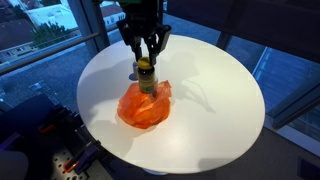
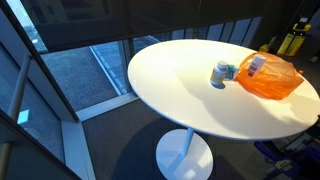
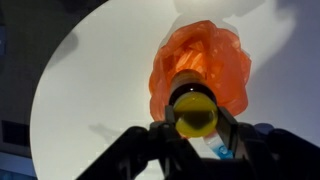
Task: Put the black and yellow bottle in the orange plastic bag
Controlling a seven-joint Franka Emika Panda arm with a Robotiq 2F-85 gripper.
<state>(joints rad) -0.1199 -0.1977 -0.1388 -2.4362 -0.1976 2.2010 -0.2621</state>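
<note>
The black bottle with a yellow cap (image 1: 146,72) is held in the air above the orange plastic bag (image 1: 145,105), which lies crumpled on the round white table (image 1: 215,90). My gripper (image 1: 146,58) comes down from above, its fingers closed on either side of the bottle's cap. In the wrist view the yellow cap (image 3: 195,113) sits between the two dark fingers (image 3: 196,128), right over the bag (image 3: 205,60). The bag also shows in an exterior view (image 2: 270,78); there I cannot make out the gripper.
A small blue and white container (image 2: 220,74) stands on the table beside the bag; a bit of it shows under my finger in the wrist view (image 3: 222,150). The table edge (image 2: 150,95) drops to the floor, and windows surround it.
</note>
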